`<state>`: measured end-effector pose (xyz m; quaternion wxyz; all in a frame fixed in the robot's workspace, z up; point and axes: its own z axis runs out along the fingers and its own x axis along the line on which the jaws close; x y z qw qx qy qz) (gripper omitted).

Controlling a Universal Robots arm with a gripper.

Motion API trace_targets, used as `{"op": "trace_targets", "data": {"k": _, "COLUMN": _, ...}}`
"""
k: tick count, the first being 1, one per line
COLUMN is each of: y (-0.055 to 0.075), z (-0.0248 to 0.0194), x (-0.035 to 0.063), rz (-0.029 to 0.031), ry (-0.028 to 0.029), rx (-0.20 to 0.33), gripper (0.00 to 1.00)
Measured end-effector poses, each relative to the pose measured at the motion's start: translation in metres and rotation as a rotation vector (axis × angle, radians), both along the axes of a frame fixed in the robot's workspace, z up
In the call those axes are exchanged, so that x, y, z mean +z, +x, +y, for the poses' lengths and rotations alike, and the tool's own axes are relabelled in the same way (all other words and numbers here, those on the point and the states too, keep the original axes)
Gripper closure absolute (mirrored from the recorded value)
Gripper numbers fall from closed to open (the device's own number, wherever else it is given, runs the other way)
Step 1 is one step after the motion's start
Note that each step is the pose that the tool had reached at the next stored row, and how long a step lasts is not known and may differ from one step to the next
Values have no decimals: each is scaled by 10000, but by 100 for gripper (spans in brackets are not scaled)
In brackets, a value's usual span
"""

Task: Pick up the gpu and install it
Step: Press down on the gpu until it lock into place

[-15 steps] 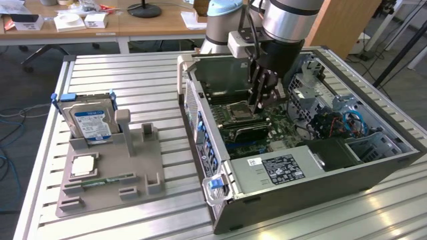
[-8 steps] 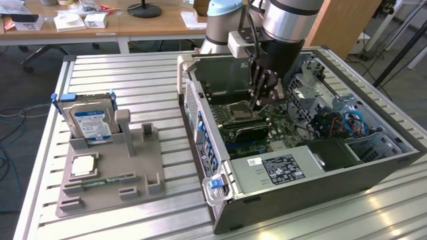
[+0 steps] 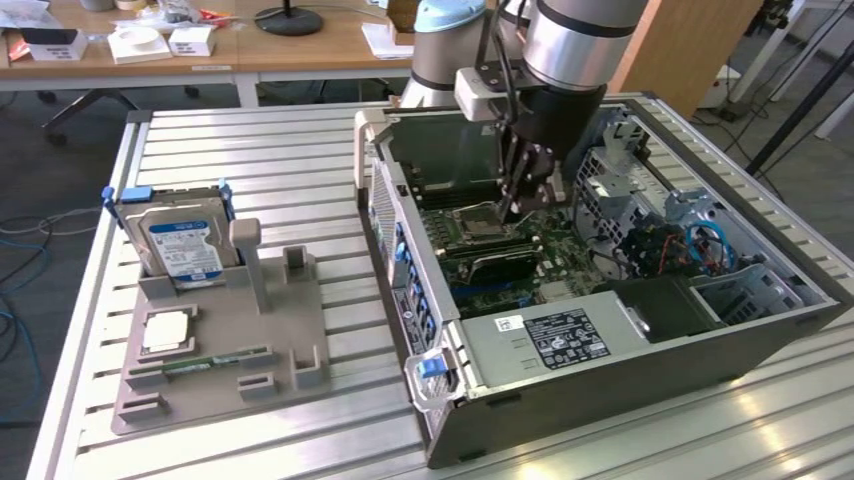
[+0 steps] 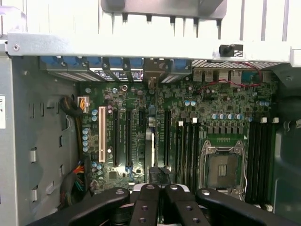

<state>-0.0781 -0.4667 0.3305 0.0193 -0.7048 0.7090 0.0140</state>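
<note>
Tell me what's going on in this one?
The robot arm's black gripper is down inside the open grey computer case, shut just above the green motherboard and its expansion slots. A thin dark card, seen edge-on, stands among those slots right at the fingertips; they are not clamping it. On the grey holder tray beside the case stands a silver hard drive with a blue-white label.

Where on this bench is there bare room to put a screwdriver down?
Free: the slatted table behind the grey parts tray, left of the computer case in the exterior view; also the strip in front of the tray. Crowded: the tray, and inside the case around the gripper.
</note>
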Motion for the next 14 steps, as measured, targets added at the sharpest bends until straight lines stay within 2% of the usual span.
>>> {"op": "trace_targets", "data": {"k": 14, "y": 0, "z": 0, "x": -254, "rz": 0, "ry": 0, "rx": 0, "gripper": 90}}
